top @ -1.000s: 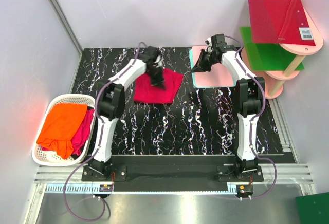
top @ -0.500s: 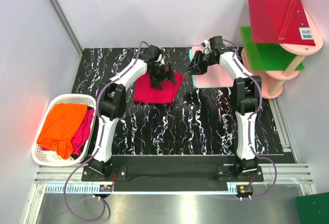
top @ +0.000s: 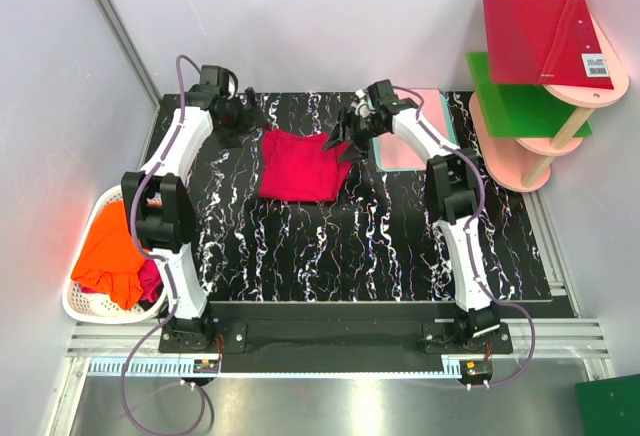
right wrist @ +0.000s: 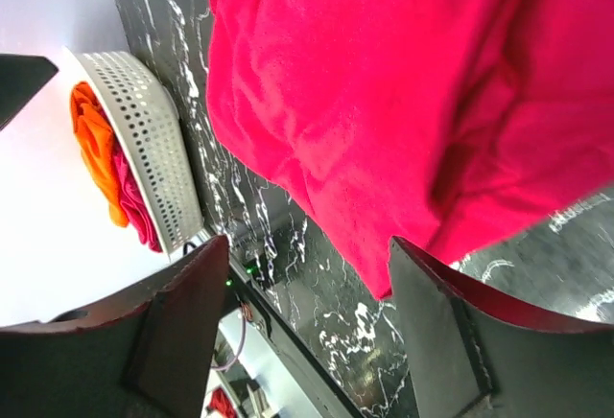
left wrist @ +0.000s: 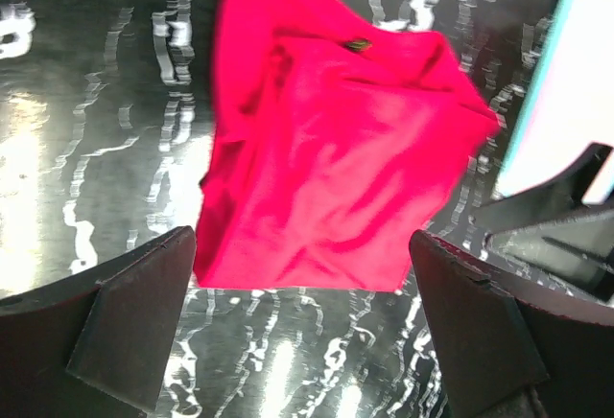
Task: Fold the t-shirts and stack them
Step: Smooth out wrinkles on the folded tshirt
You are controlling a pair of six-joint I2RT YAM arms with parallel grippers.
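**One crimson shirt folded on the table, both grippers open beside it**

Nearest, at the table's left edge, a white perforated plastic basket point(right wrist: 153, 150) holds a bright orange t-shirt point(top: 105, 251) lying crumpled on top of a crimson one point(top: 150, 281).

Further in, a folded crimson t-shirt point(top: 298, 168) lies flat on the black table with white marble veining point(top: 380, 246), left of centre and toward the far side. It is a rough rectangle with soft creases.

The left gripper point(top: 250, 119) sits just beside the shirt's far-left corner, its jaws spread wide with nothing between them. The right gripper point(top: 345, 140) hangs at the shirt's far-right corner, its fingers parted and also empty. Whether either one touches the cloth cannot be told.

Right of the shirt lies a stiff pink square board with a teal edge point(top: 415, 146). Beyond the table's far-right corner, a pink tiered stand point(top: 555, 136) carries a flat green board point(top: 520, 106) and, above it, a flat red board point(top: 540, 36).
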